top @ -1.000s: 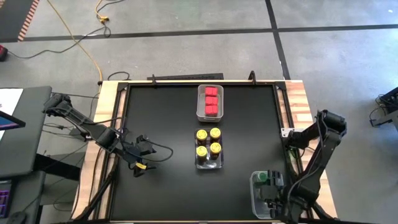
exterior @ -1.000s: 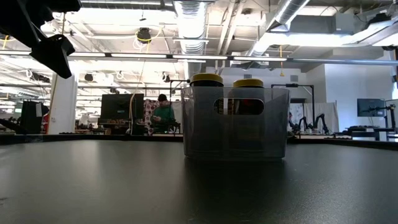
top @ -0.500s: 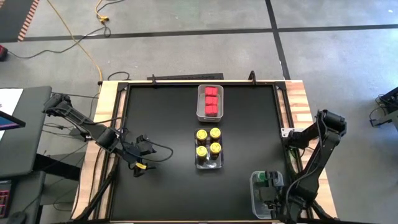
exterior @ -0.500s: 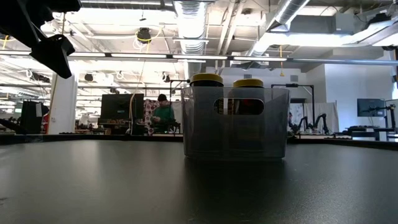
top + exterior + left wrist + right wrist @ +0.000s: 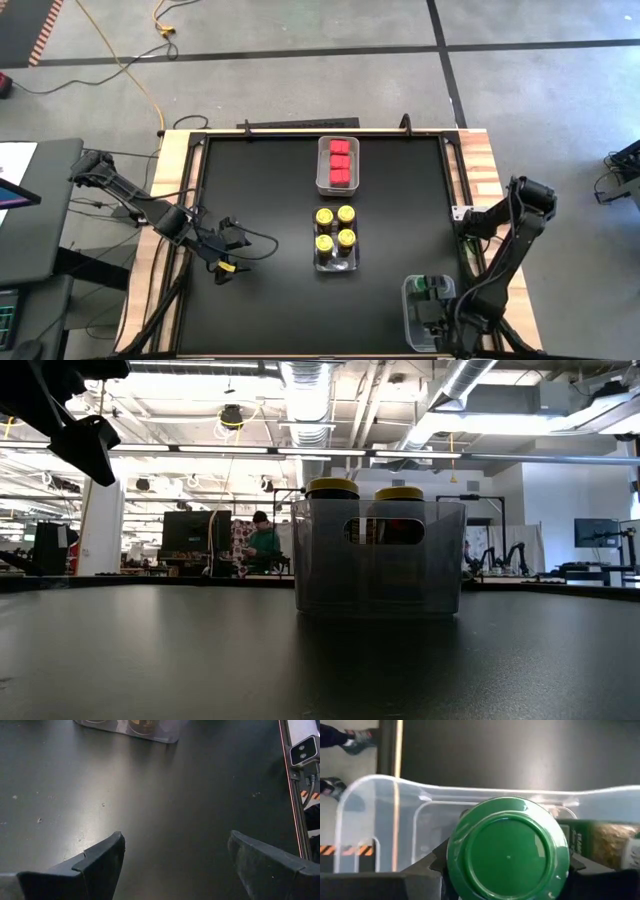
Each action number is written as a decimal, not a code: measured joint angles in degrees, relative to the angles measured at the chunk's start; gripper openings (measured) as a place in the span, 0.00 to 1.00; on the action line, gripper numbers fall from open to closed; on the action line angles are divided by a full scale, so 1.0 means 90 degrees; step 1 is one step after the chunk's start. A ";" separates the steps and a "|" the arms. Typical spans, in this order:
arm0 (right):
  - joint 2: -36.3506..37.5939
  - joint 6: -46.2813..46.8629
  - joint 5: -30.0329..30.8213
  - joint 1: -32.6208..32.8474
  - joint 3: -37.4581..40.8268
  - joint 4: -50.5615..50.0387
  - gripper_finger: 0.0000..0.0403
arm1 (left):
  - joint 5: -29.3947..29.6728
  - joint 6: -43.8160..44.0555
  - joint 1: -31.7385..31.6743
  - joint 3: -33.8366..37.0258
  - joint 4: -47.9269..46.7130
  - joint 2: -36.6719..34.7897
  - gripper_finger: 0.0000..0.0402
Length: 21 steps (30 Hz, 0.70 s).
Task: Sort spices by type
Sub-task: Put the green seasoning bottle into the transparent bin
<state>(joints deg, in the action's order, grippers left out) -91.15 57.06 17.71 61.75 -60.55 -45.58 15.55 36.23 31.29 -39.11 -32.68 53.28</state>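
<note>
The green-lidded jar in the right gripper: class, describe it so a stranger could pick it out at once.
Start at the black table, then its near right corner, where a clear plastic bin sits. Over it the right gripper holds a round green-lidded jar; the other bins' lids are yellow or red.

Bright overhead ceiling lights (image 5: 300, 452), soft glare on black tabletop (image 5: 165, 810).

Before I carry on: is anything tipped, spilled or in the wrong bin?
A green-labelled spice container lies on its side in the near-right bin. The red spices fill the far bin, the yellow-lidded jars stand upright in the middle bin, and the right gripper holds a green-lidded jar over the near-right bin. No spills visible.
</note>
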 joint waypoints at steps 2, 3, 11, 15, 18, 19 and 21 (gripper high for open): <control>0.0000 -0.0002 0.0001 -0.0007 -0.0002 0.0017 0.55 | 0.0000 0.0001 0.0000 0.0000 0.0002 0.0000 0.85; 0.0000 -0.0009 0.0001 -0.0018 -0.0005 0.0008 0.55 | 0.0000 0.0001 0.0000 0.0000 0.0001 0.0000 0.85; 0.0000 -0.0015 0.0001 -0.0045 -0.0002 0.0217 0.61 | 0.0000 0.0000 0.0002 0.0000 0.0000 0.0000 0.85; 0.0000 -0.0012 0.0002 -0.0045 -0.0007 0.0351 0.62 | 0.0000 0.0001 0.0000 0.0000 0.0001 0.0000 0.85; 0.0000 -0.0010 0.0003 -0.0045 -0.0010 0.0353 0.62 | 0.0000 0.0000 0.0001 0.0000 0.0002 0.0000 0.85; 0.0000 -0.0010 0.0003 -0.0045 -0.0010 0.0348 0.62 | 0.0000 0.0001 0.0001 0.0000 0.0002 0.0000 0.85; 0.0000 -0.0010 0.0003 -0.0045 -0.0010 0.0350 0.62 | 0.0000 0.0002 0.0000 0.0000 0.0002 0.0000 0.85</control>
<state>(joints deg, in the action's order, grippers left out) -91.15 56.97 17.74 61.34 -60.64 -42.44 15.55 36.25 31.29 -39.11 -32.67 53.28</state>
